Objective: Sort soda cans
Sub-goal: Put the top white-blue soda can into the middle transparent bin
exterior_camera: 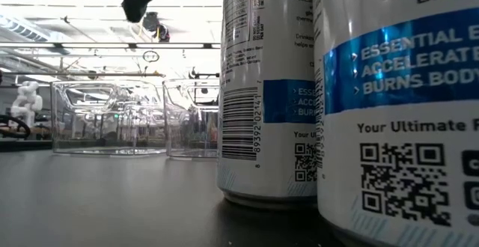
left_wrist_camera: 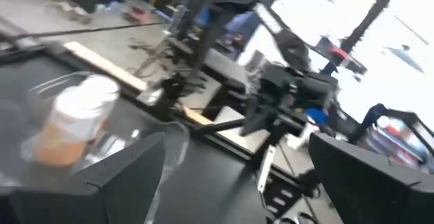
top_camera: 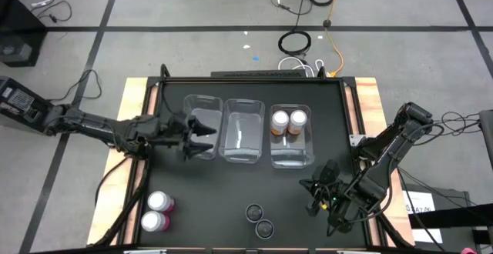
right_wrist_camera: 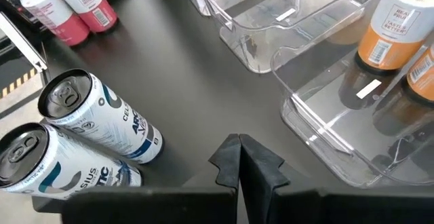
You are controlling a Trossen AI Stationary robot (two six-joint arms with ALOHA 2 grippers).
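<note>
Two orange cans (top_camera: 287, 123) stand upright in the right-hand clear bin (top_camera: 292, 158). The two pink cans (top_camera: 156, 211) stand on the table near its near left corner. A pair of dark-topped cans (top_camera: 259, 219) with white and blue bodies (right_wrist_camera: 102, 125) stands at the near edge and fills the low view (exterior_camera: 273, 90). My left gripper (top_camera: 205, 136) is open above the left bin (top_camera: 202, 111), holding nothing. My right gripper (right_wrist_camera: 239, 159) is shut and empty, right of the dark-topped cans and near the right bin's near end (top_camera: 311, 194).
Three clear rectangular bins stand side by side at the table's middle; the left and the middle bin (top_camera: 243, 135) hold no cans. Bare black tabletop (top_camera: 208, 200) lies between the pink and the dark-topped cans. Cables and floor lie beyond the far edge.
</note>
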